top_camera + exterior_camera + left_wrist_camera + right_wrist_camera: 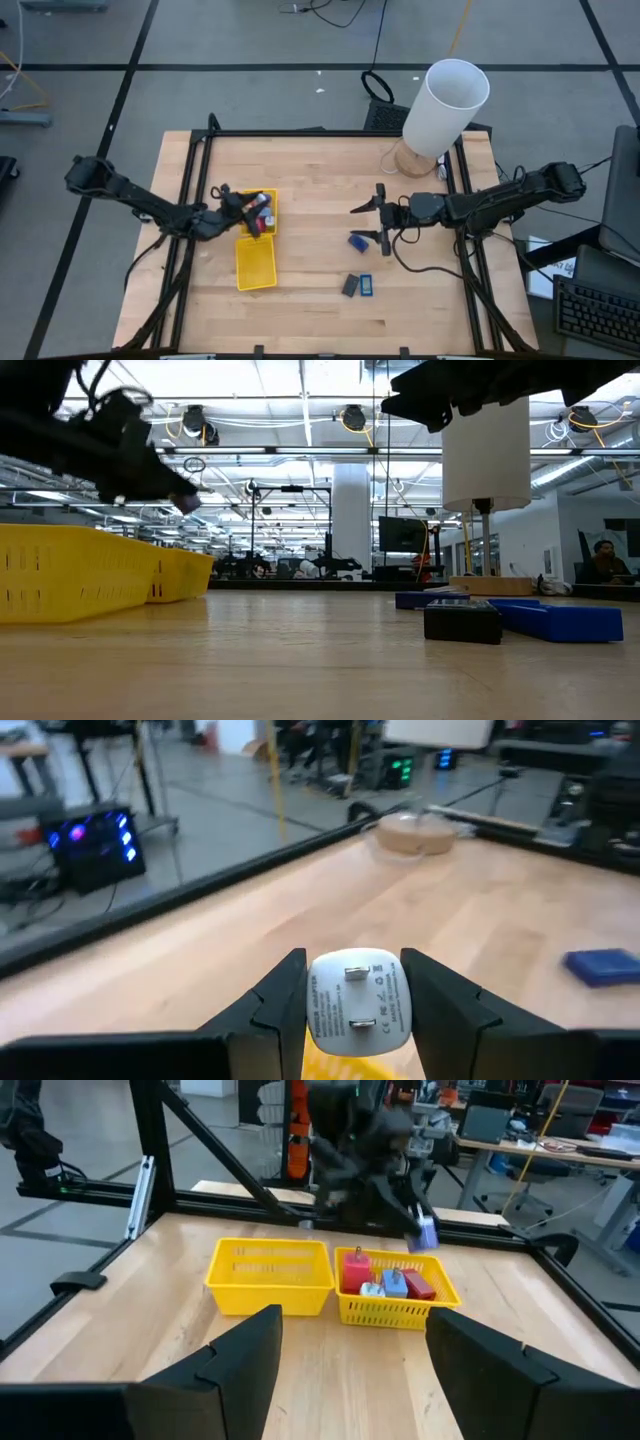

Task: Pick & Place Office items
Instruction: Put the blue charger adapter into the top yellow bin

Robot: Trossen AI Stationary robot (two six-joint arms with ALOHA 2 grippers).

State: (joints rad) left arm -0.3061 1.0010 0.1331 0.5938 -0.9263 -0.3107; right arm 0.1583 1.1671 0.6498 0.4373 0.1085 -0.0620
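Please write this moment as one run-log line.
left pincer: shut on pale plug-like piece, above yellow tray | right pincer: open, empty, near blue piece

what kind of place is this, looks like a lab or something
Probably a large open robotics lab or workshop. The low view shows a long hall with ceiling light strips, a monitor and a seated person; the wooden table stands on a grey floor with trailing cables.

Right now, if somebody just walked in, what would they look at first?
Probably the big white cylinder standing at the table's far edge, on the right arm's side. Next, the yellow tray in front of the left arm, with the left hand above it gripping a pale lilac plug. The right hand hangs open near the table's middle, above a blue piece.
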